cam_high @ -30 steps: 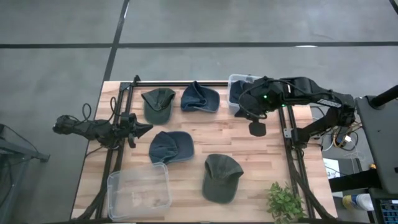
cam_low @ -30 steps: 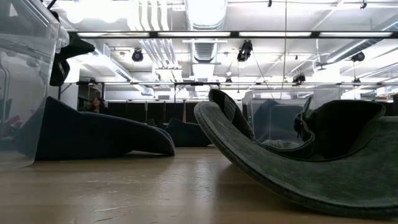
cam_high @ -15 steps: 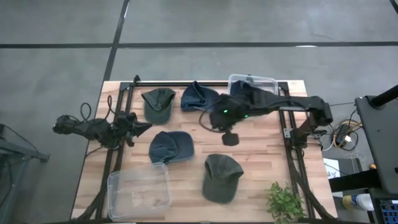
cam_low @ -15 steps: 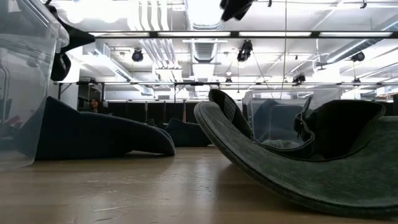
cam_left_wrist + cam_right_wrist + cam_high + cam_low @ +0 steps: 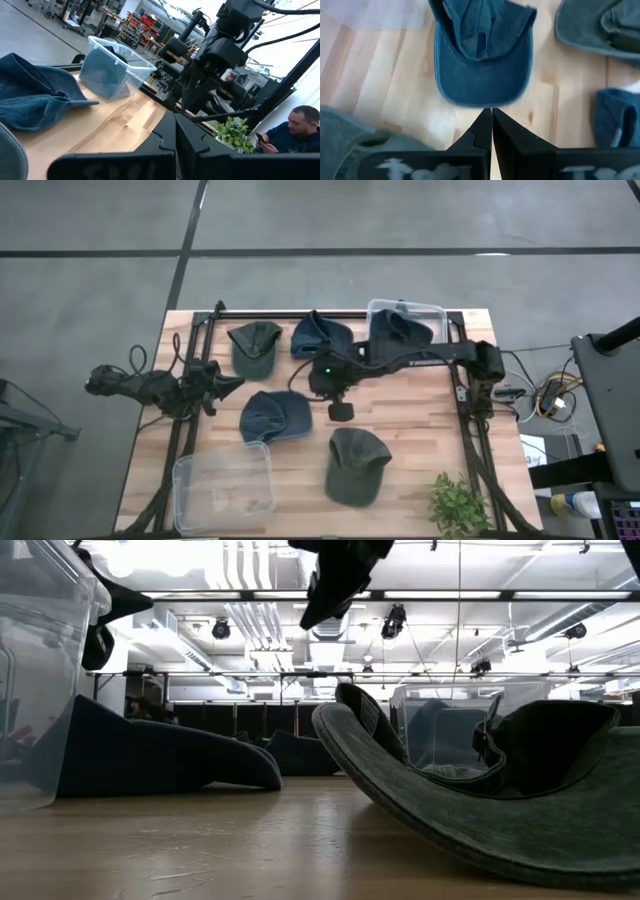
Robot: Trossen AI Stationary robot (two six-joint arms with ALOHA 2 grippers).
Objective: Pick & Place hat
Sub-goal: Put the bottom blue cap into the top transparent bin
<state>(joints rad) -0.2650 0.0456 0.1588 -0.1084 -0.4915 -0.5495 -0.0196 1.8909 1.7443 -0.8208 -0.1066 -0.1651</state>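
Hat, the blue cap lying upright near the middle of the surface, looks to be the target: its long axis runs left to right, with the brim toward the right. At far left the left end effector waits clenched and empty. The right end effector, also clenched and empty, hangs just right of the brim, so the approach step seems in hand; next it must part its fingers, drop, and pinch the brim edge.
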